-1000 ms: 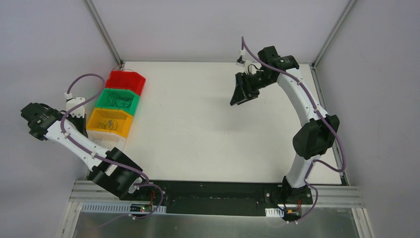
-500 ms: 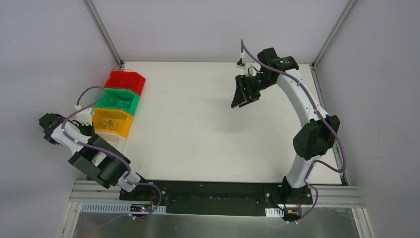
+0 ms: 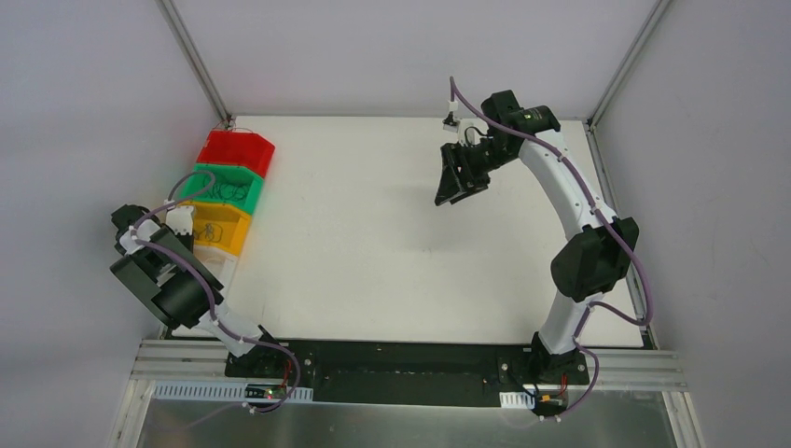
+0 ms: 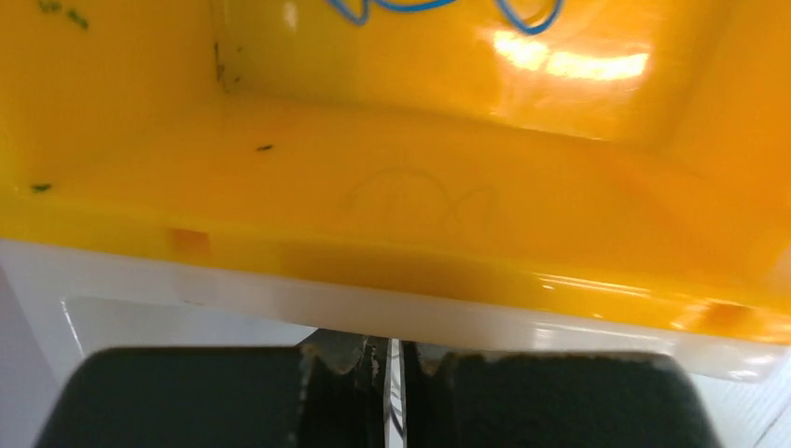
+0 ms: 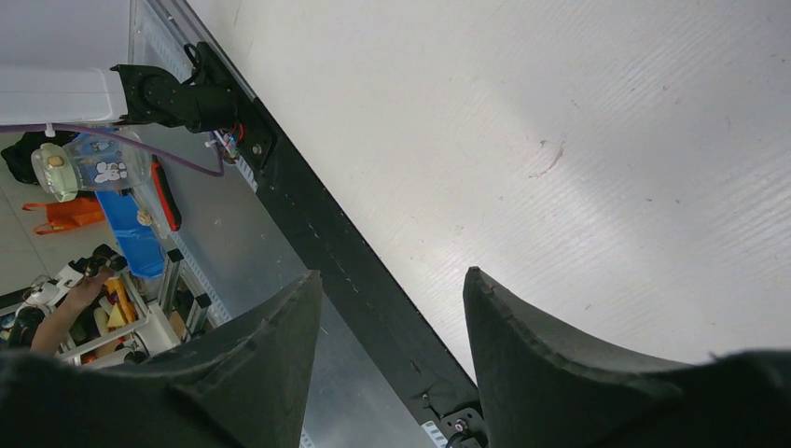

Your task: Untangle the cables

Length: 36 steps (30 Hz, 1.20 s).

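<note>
Left gripper [image 4: 390, 359]: fingers pressed together, nose at the near rim of the yellow bin [image 4: 466, 205]. Cables [image 3: 227, 192]: thin dark loops lie inside the green bin [image 3: 256, 201]; more strands, one blue, in the yellow bin. Right gripper [image 5: 392, 275]: fingers spread, nothing between them, held above the far table [image 3: 373, 261]

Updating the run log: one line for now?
left gripper shut, facing yellow bin | right gripper open, empty, over table | cables in bin
</note>
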Tool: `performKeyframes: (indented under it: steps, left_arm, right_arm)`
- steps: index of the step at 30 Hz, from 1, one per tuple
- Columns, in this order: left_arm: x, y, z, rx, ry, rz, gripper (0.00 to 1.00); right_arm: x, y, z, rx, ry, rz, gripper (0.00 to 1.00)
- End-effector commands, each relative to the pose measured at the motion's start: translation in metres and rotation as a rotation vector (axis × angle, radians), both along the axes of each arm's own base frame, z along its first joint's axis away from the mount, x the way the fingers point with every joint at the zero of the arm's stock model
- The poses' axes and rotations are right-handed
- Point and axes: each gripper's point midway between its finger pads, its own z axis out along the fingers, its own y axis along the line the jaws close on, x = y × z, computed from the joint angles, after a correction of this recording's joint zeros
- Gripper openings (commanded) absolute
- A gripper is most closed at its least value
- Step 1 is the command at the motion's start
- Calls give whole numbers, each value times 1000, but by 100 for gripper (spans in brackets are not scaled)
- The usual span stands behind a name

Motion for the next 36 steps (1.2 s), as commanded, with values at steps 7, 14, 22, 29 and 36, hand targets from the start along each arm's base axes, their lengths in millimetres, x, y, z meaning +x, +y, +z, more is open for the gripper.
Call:
performKeyframes:
  steps: [7,14,22,29,36]
  left_arm:
    - [-12,18,42,130,-4,3,44]
    - [-11,21,101,221,-62,-27,61]
    - [8,10,164,235,-88,15,98]
    - [74,-58,220,15,-145,91,99]
    - [156,-179,248,-206,-244,-50,99]
  right_arm:
    - [-8,-4,19,12,-72,5,60]
    - [-5,0,18,34,-87,11,61]
    - [-4,-1,19,37,-117,15,66]
    - [-8,-16,14,-9,-153,-18,100]
    - [-9,-54,-5,-109,-188,-151,100]
